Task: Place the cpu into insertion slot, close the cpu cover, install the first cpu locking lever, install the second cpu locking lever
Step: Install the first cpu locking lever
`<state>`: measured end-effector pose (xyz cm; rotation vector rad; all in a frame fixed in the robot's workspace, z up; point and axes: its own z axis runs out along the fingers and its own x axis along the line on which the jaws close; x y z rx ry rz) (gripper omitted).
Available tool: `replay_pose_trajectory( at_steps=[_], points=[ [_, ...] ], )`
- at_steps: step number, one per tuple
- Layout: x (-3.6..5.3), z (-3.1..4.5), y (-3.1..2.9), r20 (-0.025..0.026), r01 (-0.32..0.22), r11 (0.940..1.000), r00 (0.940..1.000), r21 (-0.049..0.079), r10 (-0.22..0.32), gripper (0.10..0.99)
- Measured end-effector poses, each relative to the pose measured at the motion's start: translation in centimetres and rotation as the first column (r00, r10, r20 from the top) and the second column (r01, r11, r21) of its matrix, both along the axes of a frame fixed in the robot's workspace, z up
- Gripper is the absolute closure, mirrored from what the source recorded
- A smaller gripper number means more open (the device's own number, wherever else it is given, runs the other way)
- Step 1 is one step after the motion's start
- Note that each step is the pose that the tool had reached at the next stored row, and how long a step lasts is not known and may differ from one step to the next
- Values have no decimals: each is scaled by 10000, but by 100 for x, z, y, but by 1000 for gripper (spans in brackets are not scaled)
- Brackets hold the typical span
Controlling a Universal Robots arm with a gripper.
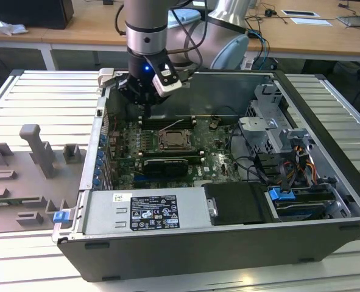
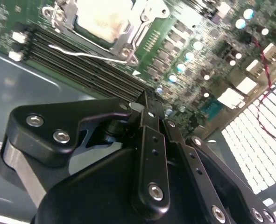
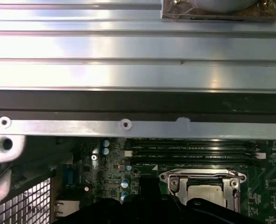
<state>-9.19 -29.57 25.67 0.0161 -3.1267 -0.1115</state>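
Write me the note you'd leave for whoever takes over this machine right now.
Gripper: hovers inside the open computer case, over the memory slots beside the socket.
The cpu: seated in the socket.
The cpu cover: lies down around the cpu, so placing and closing look done.
Left: the locking levers. A thin wire lever sticks out from the socket over the memory slots, unlatched; whether the other is latched cannot be told.

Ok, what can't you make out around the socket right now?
- The other locking lever latched or not: in the second wrist view the cpu cover is cut by the picture's edge; in the first wrist view the gripper hides part of it.
- Exterior view: the socket is too small to judge.
- The cpu: its rim lies under the cover.
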Motion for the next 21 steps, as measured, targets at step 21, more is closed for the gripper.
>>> replay_pose_trajectory(
  at_steps=[21],
  points=[
    [342, -191, 0, 440, -64, 9997, 9990, 249, 53, 980]
  ],
)
